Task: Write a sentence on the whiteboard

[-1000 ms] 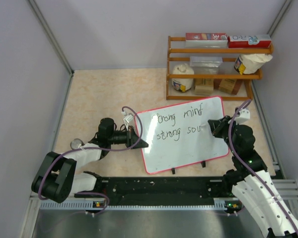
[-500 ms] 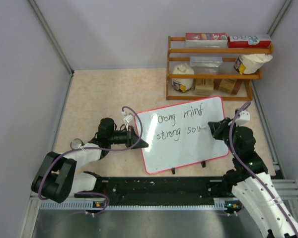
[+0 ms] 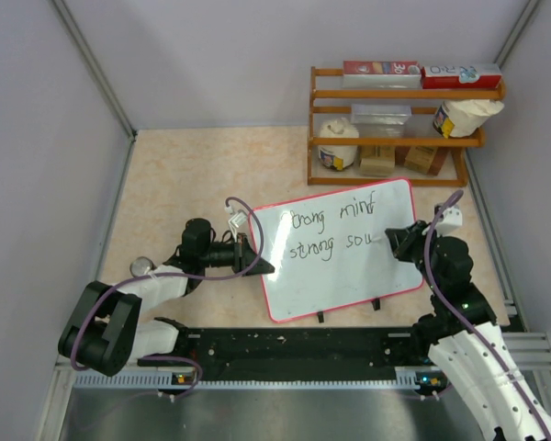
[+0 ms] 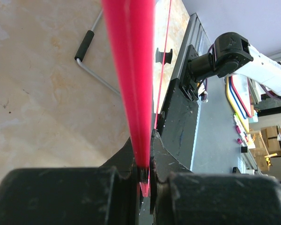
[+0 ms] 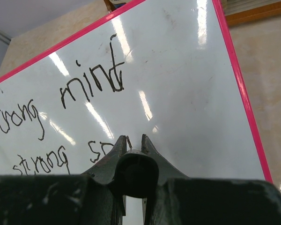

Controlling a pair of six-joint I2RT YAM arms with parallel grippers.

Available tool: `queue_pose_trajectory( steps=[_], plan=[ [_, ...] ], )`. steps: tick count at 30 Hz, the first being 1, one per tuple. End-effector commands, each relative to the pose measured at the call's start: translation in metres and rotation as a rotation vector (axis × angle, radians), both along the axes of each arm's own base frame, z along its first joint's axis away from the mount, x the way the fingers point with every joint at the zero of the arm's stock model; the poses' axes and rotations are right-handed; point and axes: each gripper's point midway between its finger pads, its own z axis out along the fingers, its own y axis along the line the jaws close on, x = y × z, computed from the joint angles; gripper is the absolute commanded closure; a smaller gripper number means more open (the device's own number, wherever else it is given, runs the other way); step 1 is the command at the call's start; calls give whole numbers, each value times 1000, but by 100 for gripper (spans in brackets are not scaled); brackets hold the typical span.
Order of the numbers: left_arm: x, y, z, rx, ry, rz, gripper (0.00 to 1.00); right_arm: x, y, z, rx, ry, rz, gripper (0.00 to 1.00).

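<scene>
Your left gripper (image 3: pixel 263 267) was clamped tight on the left edge of the whiteboard (image 3: pixel 349 276), which stood tilted on the table (image 3: pixel 184 184) between both arms. Your right gripper (image 5: pixel 132 140) pinched a dark marker (image 5: pixel 135 174) beside the end of the sentence (image 3: pixel 335 231).

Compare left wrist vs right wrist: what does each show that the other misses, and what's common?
Left wrist only: the left gripper shut on the whiteboard, its red frame seen edge-on; the board's wire foot on the tabletop; the right arm beyond the base rail.
Right wrist only: the writing face with the sentence, "strong mind" over "strong so", its end hidden by the fingers; the right gripper shut on a dark marker; a corner of the wooden shelf.
Both: the whiteboard's red frame and the beige tabletop.
</scene>
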Motion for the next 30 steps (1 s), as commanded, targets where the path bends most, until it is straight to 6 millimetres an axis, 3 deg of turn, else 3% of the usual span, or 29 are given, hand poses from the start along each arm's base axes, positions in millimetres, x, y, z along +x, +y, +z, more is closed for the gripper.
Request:
queue_pose_trajectory(
  steps=[1,8,15,30],
  plan=[
    [28,11,-21,108,-124,115,100,0,-7,8,-25,-24,-19,100],
    [27,11,-21,107,-124,116,100,1,-6,46,10,-111,-24,100],
    [27,11,-20,106,-128,114,100,5,-11,71,22,-186,-54,100],
    [27,11,-20,104,-130,113,100,27,-10,78,-1,-182,-77,100]
  ],
)
